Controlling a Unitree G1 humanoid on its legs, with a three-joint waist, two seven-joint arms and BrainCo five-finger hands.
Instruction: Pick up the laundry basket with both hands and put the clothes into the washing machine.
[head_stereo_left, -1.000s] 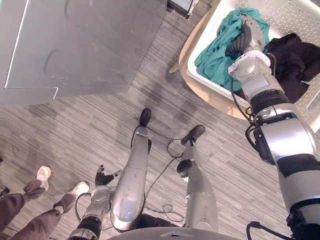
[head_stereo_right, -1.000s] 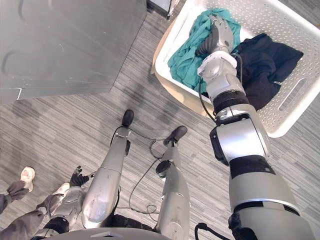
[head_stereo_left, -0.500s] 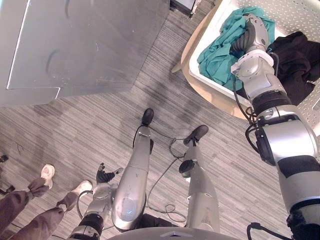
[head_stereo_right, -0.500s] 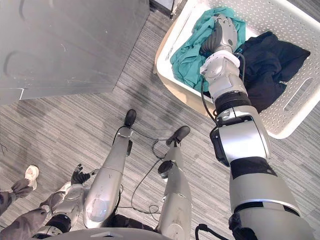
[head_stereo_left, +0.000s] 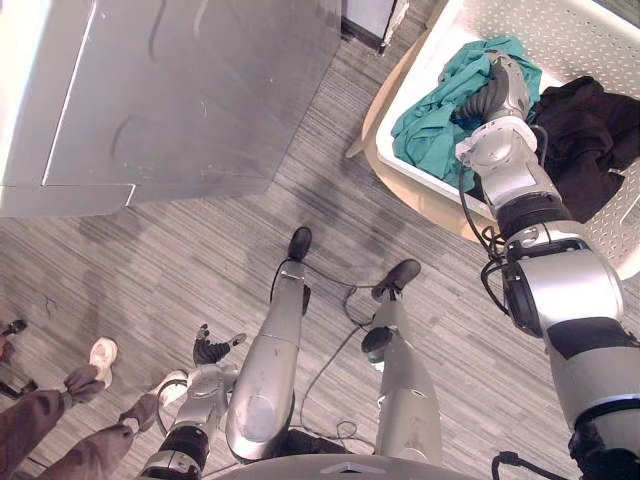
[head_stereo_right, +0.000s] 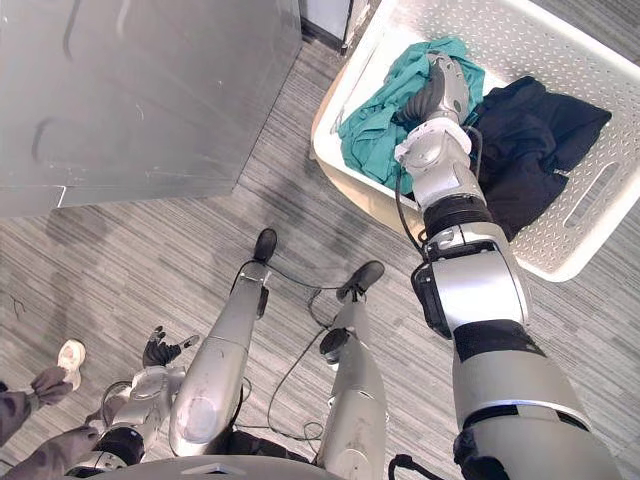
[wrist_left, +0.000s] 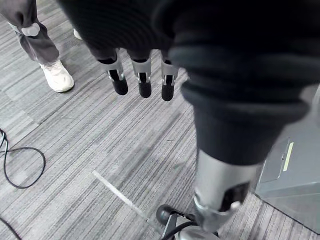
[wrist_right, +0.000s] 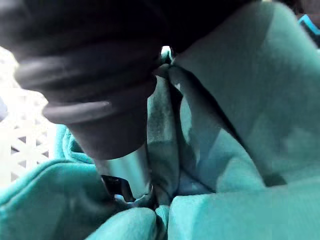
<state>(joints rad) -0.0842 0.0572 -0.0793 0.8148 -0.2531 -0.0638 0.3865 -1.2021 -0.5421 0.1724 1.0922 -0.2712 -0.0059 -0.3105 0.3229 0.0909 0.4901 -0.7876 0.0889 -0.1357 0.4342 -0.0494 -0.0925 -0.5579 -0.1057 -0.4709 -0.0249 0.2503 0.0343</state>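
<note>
Grey striped carpet floor (head_stereo_left: 200, 260), seen from above. The grey metal washing machine (head_stereo_left: 180, 90) stands at the upper left. Opposite it, the white perforated laundry basket (head_stereo_right: 575, 60) rests on a small round tabletop (head_stereo_left: 425, 200).

The basket holds a teal garment (head_stereo_right: 375, 120) heaped against its near wall and a black garment (head_stereo_right: 535, 125) beside it, toward the far side. Both lie inside the basket; neither is in the machine.

My right robot hand (head_stereo_right: 445, 85) reaches over the near rim and is pressed down into the teal garment. In the right wrist view the folds rise around it and cover its working end, so I cannot tell whether it grips the cloth or merely rests in it.

My left robot hand (head_stereo_left: 208, 351) hangs low at the robot's side, well apart from the basket. It is relaxed and spread, and it holds nothing.

A person's legs and white shoes (wrist_left: 57, 77) show on the carpet near that hand.

As I judge it, the two-handed lift of the basket is not yet set up, since one arm is in the clothes and the other is idle. The teal garment's place nearest the rim likely explains why it is reached first.
</note>
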